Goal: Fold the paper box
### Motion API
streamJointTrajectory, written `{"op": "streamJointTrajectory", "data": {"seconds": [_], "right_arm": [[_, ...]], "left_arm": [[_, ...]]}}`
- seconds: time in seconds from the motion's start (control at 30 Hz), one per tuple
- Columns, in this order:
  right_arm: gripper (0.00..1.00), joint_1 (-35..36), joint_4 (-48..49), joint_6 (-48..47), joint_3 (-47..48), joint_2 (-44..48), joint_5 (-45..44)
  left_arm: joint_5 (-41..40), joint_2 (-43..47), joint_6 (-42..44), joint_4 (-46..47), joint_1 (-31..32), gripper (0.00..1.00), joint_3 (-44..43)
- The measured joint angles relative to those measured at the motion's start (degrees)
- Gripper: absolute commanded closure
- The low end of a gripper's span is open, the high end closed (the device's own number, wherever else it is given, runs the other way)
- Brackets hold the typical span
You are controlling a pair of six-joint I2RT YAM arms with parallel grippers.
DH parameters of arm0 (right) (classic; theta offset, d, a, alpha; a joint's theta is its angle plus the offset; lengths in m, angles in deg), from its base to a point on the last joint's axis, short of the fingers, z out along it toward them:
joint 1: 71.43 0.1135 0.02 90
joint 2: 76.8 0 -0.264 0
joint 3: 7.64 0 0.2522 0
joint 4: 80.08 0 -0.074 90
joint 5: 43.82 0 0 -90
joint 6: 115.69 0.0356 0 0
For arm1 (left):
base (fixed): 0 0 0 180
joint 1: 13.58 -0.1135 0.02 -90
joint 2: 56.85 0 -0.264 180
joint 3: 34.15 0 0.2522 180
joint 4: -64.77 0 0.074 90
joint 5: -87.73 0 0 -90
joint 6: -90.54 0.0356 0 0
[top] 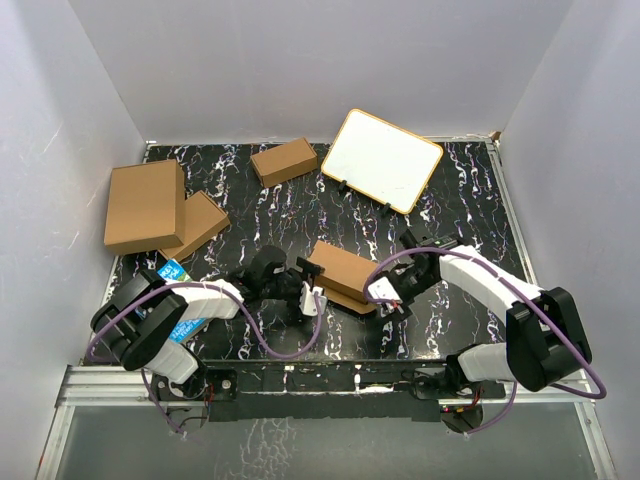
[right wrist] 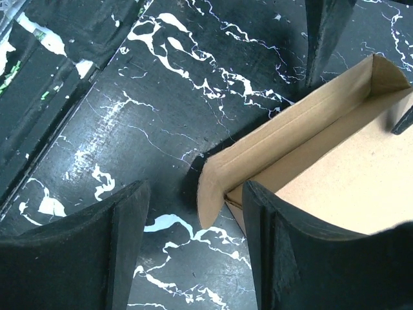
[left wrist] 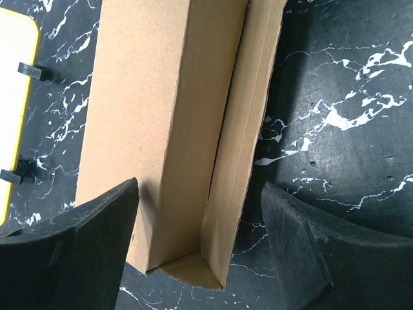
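The paper box [top: 345, 265] was straddled by left pincer [left wrist: 200, 187] and right pincer [right wrist: 197, 190], both open, seemingly to press walls upright.

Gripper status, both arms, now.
Left gripper: open, straddling the paper box.
Right gripper: open, one side inside the box, the other outside its wall.

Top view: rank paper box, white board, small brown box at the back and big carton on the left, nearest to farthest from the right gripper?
1. paper box: table centre, right at the right gripper.
2. white board: at the back, straight ahead.
3. small brown box: at the back, left of the board.
4. big carton: far left.
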Motion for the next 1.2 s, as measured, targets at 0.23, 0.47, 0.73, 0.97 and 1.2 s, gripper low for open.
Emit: {"op": "streamJointTrajectory", "data": {"seconds": [0.23,0.47,0.73,0.97,1.2], "right_arm": [[0.40,0.72,1.51,0.00,-1.16,0.15,-3.50],[0.44,0.72,2.56,-2.54,-2.34,0.39,-6.75],[0.48,0.87,4.50,-4.68,-2.82,0.39,-8.94],[0.57,2.60,6.99,-5.11,-2.93,0.00,-10.67],[0.67,5.51,8.63,-4.81,-3.37,-1.20,-13.03]], "left_arm": [[-0.70,-0.04,-0.55,0.04,0.52,0.40,-0.11],[-1.07,-0.07,-1.05,0.02,0.55,0.39,-0.46],[-1.09,-0.81,-1.05,0.02,0.61,0.38,-1.05],[-1.09,-0.92,-1.03,-0.20,0.63,0.39,-1.20],[-1.09,-0.94,-1.03,-0.61,0.63,0.39,-1.42]]}}
